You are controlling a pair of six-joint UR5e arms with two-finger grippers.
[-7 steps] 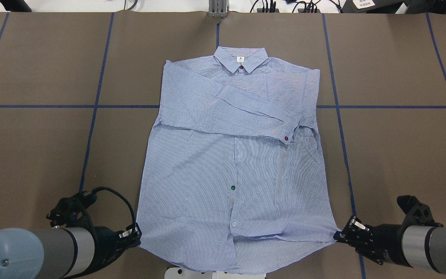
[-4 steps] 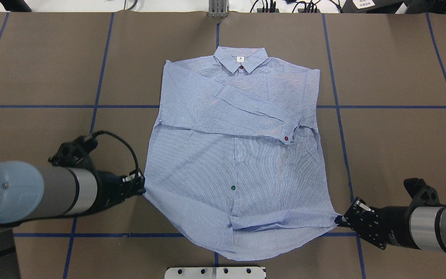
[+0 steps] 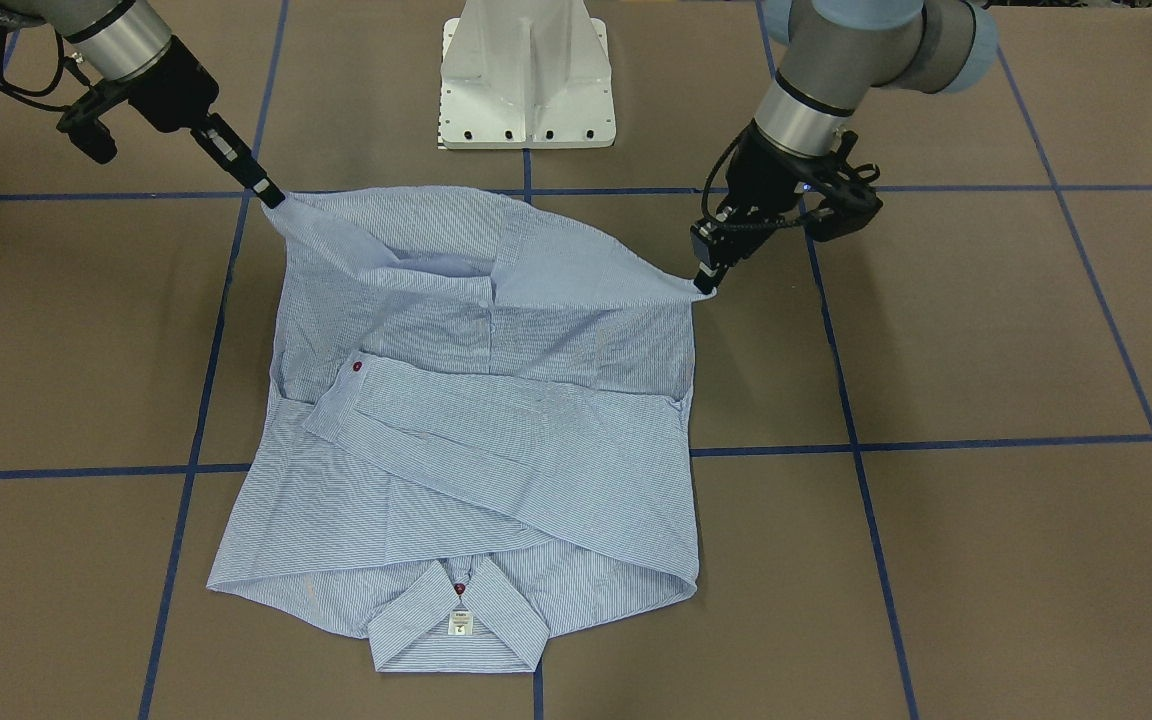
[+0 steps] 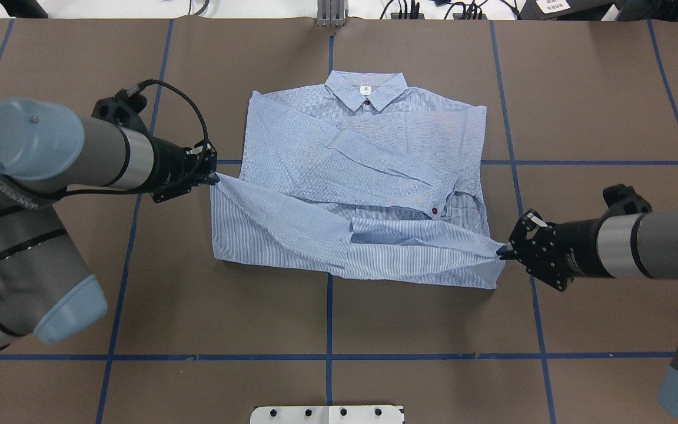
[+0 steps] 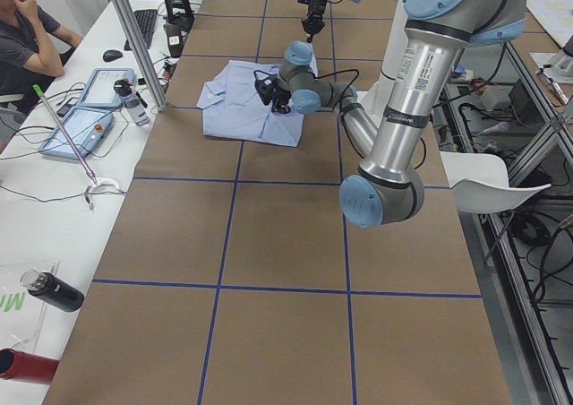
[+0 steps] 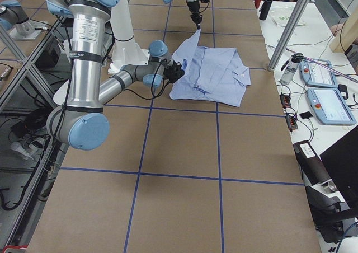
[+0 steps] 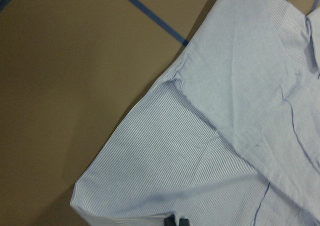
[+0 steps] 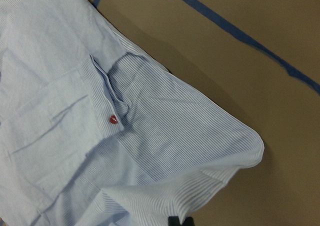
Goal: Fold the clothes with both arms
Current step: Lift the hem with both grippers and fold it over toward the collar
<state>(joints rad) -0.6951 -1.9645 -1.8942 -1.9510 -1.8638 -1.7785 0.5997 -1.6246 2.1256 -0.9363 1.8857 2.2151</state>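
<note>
Hem corners of the shirt (image 4: 374, 147) sat clamped in the left end effector (image 4: 214, 175) and right end effector (image 4: 501, 254), raised, likely so the lower half could fold toward the collar (image 4: 366, 89).

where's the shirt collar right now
In the overhead view the collar lies flat at the far edge of the shirt, mid-table, just right of the central blue tape line.
</note>
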